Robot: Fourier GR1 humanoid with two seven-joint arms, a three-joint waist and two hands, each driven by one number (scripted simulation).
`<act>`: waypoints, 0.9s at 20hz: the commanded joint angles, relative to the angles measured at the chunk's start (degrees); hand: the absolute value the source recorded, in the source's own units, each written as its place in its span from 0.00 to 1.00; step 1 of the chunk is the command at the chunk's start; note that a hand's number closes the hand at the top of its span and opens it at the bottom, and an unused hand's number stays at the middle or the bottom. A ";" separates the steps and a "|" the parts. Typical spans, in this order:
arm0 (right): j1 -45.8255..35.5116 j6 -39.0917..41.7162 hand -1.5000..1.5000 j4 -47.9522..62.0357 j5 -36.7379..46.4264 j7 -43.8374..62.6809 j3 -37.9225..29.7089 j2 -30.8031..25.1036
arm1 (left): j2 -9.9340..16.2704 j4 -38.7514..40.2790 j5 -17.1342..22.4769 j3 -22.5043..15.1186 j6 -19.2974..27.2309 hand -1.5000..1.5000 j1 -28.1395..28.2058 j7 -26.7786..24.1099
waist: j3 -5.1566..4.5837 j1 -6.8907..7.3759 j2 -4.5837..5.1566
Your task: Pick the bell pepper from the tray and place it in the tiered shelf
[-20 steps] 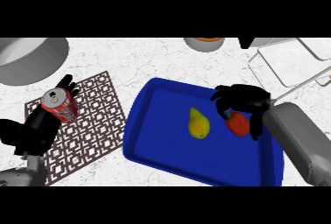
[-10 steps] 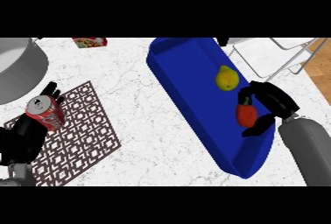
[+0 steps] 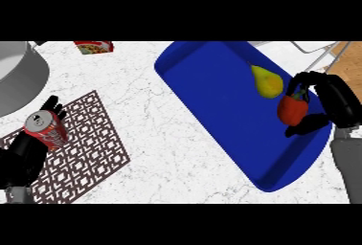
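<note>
A red bell pepper (image 3: 293,108) with a green stem is held over the right side of the blue tray (image 3: 219,100). My right hand (image 3: 333,102) is curled round it from the right, thumb below and fingers above. A yellow pear (image 3: 266,82) lies on the tray just up-left of the pepper. The white wire tiered shelf (image 3: 314,49) shows only partly at the top right corner. My left hand (image 3: 27,152) rests at the lower left, holding a red soda can (image 3: 45,129).
A brown patterned mat (image 3: 78,143) lies under the can at the left. A grey pot (image 3: 17,72) stands at the far left edge. A small red and yellow packet (image 3: 94,47) sits at the top. White marble counter (image 3: 163,158) lies between mat and tray.
The view has swung, so the tray now sits higher and further right. The pepper stays in my right hand, raised slightly off the tray beside the pear. The left hand has not moved.
</note>
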 commanded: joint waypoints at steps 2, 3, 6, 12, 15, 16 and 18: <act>0.67 2.07 1.00 -18.79 -3.21 15.27 -3.55 2.24 | -0.13 -0.44 0.35 -0.38 -0.96 0.50 0.04 -0.81 | -0.05 1.84 0.53; 0.87 3.67 1.00 -22.58 -2.97 19.26 -2.86 2.88 | -1.33 -0.10 -1.12 -1.72 0.13 0.50 -0.84 -1.16 | 0.02 2.88 1.08; 0.01 8.26 1.00 -32.78 -4.18 30.30 -4.50 2.65 | -1.15 -0.31 0.03 -1.18 -0.76 0.50 -1.83 -1.00 | 0.08 4.65 1.59; -10.60 14.18 1.00 -34.85 -9.86 42.46 -8.97 0.02 | 0.87 3.24 1.45 -0.12 -4.60 0.50 -8.58 1.30 | 0.24 7.44 2.63; -12.92 11.93 1.00 -35.65 -10.50 46.22 -8.81 2.50 | -2.46 -2.92 -1.00 -3.51 -3.16 0.50 -1.28 -0.46 | 0.26 8.09 2.50; -9.83 11.61 1.00 -35.66 -12.52 42.62 -10.06 2.51 | -3.02 -2.46 -2.67 -3.85 -1.39 0.50 -4.84 2.04 | 0.29 7.72 2.57; -14.95 7.39 1.00 -32.88 -20.02 46.23 -12.43 10.86 | -1.88 -1.05 -1.29 -3.45 -2.76 0.50 -5.22 1.73 | 0.36 8.25 2.54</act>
